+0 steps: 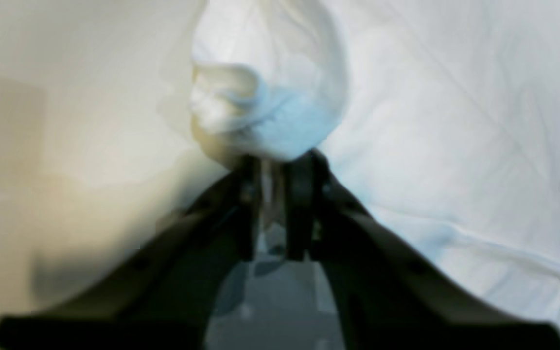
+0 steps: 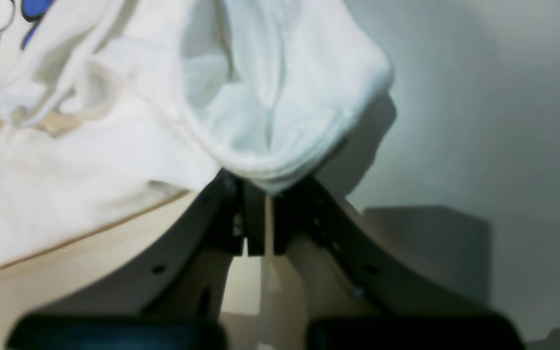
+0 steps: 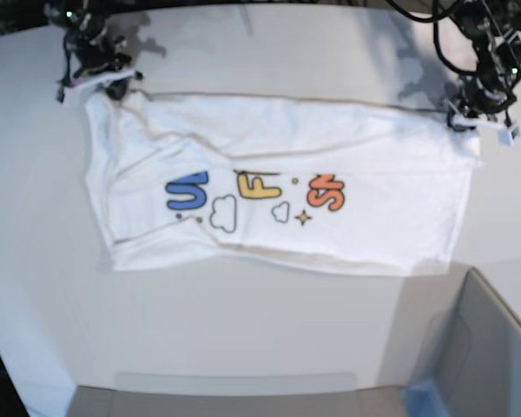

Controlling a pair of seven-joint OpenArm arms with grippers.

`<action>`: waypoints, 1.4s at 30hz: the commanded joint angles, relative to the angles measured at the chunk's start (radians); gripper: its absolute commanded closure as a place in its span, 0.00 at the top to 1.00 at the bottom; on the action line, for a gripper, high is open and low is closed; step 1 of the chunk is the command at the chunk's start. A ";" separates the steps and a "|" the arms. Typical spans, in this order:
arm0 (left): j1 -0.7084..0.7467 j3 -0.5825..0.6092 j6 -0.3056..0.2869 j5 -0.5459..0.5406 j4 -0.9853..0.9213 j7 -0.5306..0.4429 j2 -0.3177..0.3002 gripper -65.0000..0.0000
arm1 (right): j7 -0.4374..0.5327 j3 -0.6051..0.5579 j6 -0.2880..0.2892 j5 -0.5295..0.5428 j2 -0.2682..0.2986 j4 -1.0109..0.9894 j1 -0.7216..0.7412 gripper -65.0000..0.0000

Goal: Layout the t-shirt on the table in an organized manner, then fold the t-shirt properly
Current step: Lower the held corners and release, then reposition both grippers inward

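Observation:
The white t-shirt [image 3: 278,191] lies creased and partly folded over on the white table [image 3: 243,330], with its blue, yellow and orange letters partly showing. My right gripper [image 2: 268,194] is shut on a bunched corner of the t-shirt [image 2: 270,121], at the far left corner in the base view [image 3: 91,82]. My left gripper [image 1: 275,167] sits at the far right corner [image 3: 469,117]. Its jaws stand slightly apart, and a bunched fold of t-shirt [image 1: 265,116] rests against the fingertips.
A grey box with a blue corner [image 3: 495,347] stands at the near right of the table. Cables and arm bases sit along the far edge. Bare tabletop lies in front of the shirt.

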 commanded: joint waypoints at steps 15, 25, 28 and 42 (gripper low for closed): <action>0.018 -0.149 0.000 0.000 0.140 0.027 0.008 0.30 | -0.015 0.053 0.010 0.003 0.013 0.072 -0.016 0.33; 0.012 -0.238 -0.003 -0.001 0.199 0.017 0.019 0.30 | -0.017 0.252 0.010 0.003 0.011 0.088 0.025 0.32; 0.009 -0.256 -0.003 0.002 0.217 0.013 0.048 0.30 | -0.012 0.291 0.010 0.003 0.014 0.088 0.046 0.32; -0.066 -0.256 -0.003 0.000 0.235 0.018 0.060 0.30 | -0.012 0.447 0.008 0.003 0.010 0.029 0.116 0.32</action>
